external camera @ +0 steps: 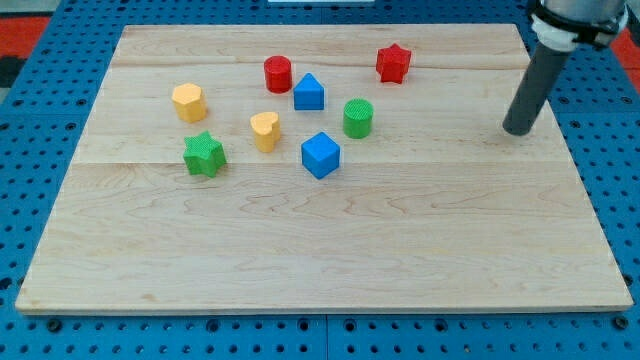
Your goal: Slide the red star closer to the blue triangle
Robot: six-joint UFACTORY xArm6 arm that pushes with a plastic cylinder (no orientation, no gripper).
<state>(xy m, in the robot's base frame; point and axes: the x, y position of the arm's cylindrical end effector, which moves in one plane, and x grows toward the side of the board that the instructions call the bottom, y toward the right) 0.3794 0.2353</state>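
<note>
My tip [518, 130], a bare rod end with nothing to open or close, rested on the wooden board [330, 260] at the view's right, touching no block. The red star [393, 63] lay up and left of it, well apart. Farther left sat the blue triangle [309, 92], beside a red cylinder [278, 74] and green cylinder [358, 118].

My tip [518, 130] ends a straight dark-grey rod.

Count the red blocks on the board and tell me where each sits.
2. The red cylinder sits near the view's top, just left of the blue triangle. The red star lies further right, top. None appears hidden.
</note>
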